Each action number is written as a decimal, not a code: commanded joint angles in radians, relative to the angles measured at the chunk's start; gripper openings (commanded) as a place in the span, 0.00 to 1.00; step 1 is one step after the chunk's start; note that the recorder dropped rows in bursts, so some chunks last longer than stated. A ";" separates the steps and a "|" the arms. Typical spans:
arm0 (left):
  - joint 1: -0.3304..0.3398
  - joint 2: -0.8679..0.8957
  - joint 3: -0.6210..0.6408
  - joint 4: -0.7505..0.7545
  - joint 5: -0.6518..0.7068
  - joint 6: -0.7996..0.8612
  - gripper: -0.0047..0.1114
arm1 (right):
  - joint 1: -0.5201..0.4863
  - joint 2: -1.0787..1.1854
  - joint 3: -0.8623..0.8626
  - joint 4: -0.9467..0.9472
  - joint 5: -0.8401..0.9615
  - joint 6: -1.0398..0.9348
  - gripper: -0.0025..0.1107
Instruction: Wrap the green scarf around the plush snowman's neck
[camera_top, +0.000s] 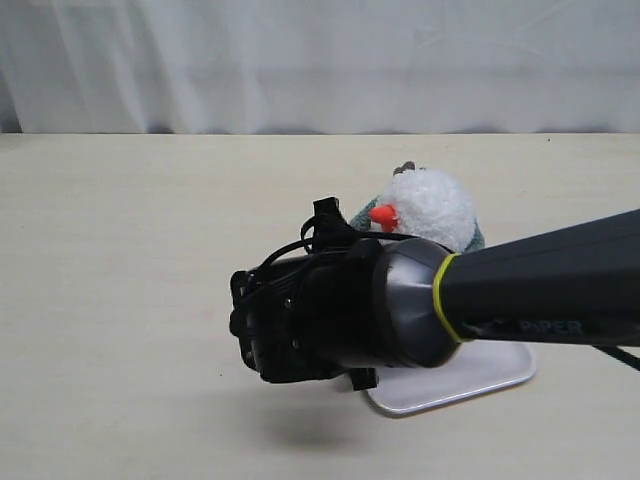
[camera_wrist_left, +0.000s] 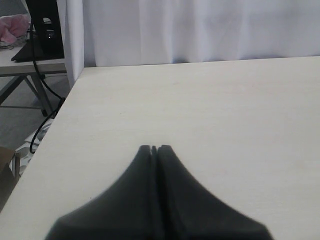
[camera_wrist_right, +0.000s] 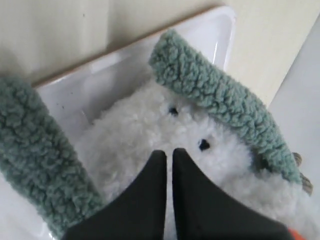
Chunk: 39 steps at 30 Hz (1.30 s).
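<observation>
The plush snowman (camera_top: 432, 205) lies on a white tray (camera_top: 480, 378), its orange nose (camera_top: 383, 214) pointing left. The green scarf (camera_top: 361, 217) shows on both sides of its head. In the right wrist view one scarf end (camera_wrist_right: 220, 100) lies across the white body (camera_wrist_right: 135, 130) and the other end (camera_wrist_right: 35, 165) runs along the far side. My right gripper (camera_wrist_right: 165, 151) hovers over the white fluff, shut, with nothing between its fingers. My left gripper (camera_wrist_left: 154, 147) is shut over bare tabletop, away from the snowman. The neck crease is hidden by the scarf and my right arm.
My right arm's dark wrist (camera_top: 320, 320) reaches across the middle of the exterior view and covers the snowman's body and most of the tray. A white curtain (camera_top: 320, 60) hangs behind the pale wooden table (camera_top: 130, 250). The table's edge (camera_wrist_left: 60, 115) shows in the left wrist view.
</observation>
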 joint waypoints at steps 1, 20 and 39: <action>0.000 -0.002 0.002 0.001 -0.011 0.000 0.04 | -0.014 -0.009 -0.005 -0.005 -0.064 0.076 0.06; 0.000 -0.002 0.002 0.001 -0.011 0.000 0.04 | -0.012 -0.292 -0.005 0.082 -0.118 0.465 0.29; 0.000 -0.002 0.002 0.001 -0.011 0.000 0.04 | -0.484 -0.457 -0.005 0.714 -0.259 0.376 0.77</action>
